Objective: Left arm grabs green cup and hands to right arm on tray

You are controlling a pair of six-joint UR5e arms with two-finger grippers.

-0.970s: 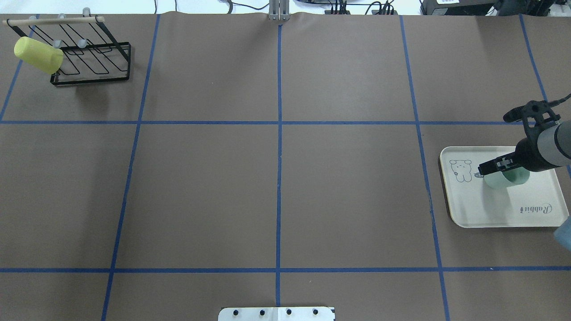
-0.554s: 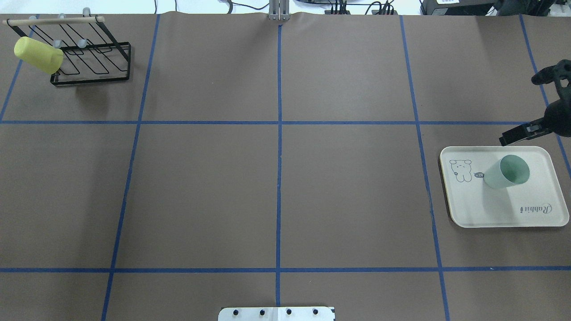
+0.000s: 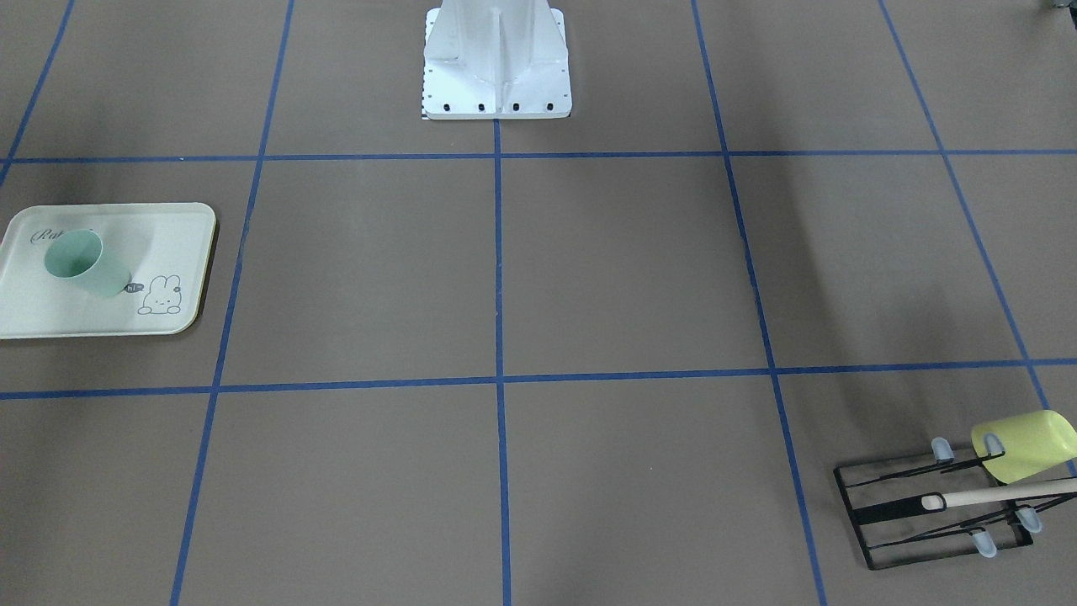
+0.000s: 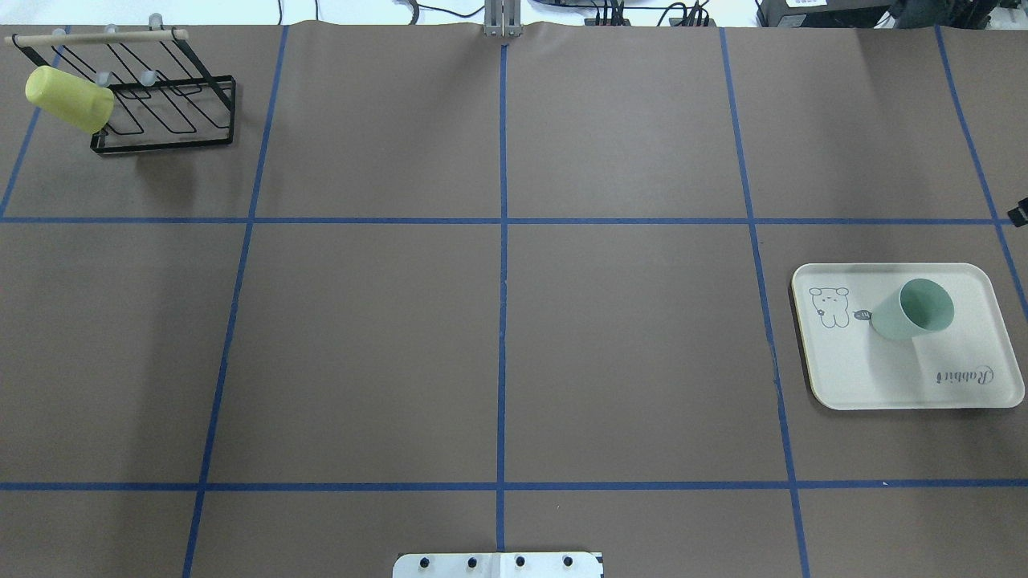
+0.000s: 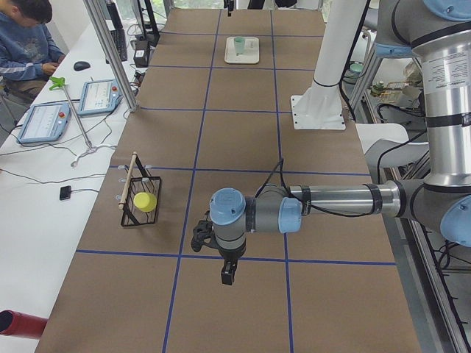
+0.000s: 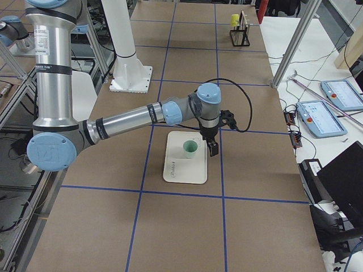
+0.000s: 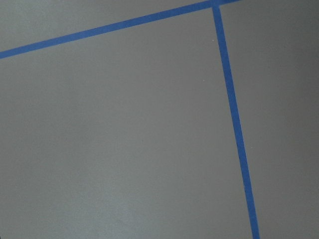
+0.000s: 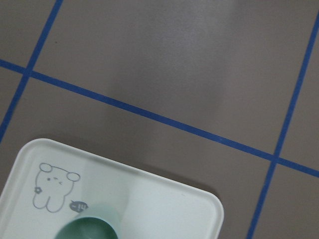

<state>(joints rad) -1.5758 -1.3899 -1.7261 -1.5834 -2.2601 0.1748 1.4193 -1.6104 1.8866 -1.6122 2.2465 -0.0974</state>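
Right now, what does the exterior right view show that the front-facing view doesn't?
Only exterior right shows the right arm and its tool, close by the tray. Only front-facing shows the bunny drawing clearly. Both show the green cup upright on the tray and the yellow-green cup on the wire rack.

dark sliver at overhead's right edge, probably the right hand [image 4: 1019, 213], green cup [image 8: 87, 229] cropped in wrist view

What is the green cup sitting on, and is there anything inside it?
The green cup stands mouth up on the tray, beside the bunny drawing. What shows of its inside is empty. The tray patch under its base is covered.
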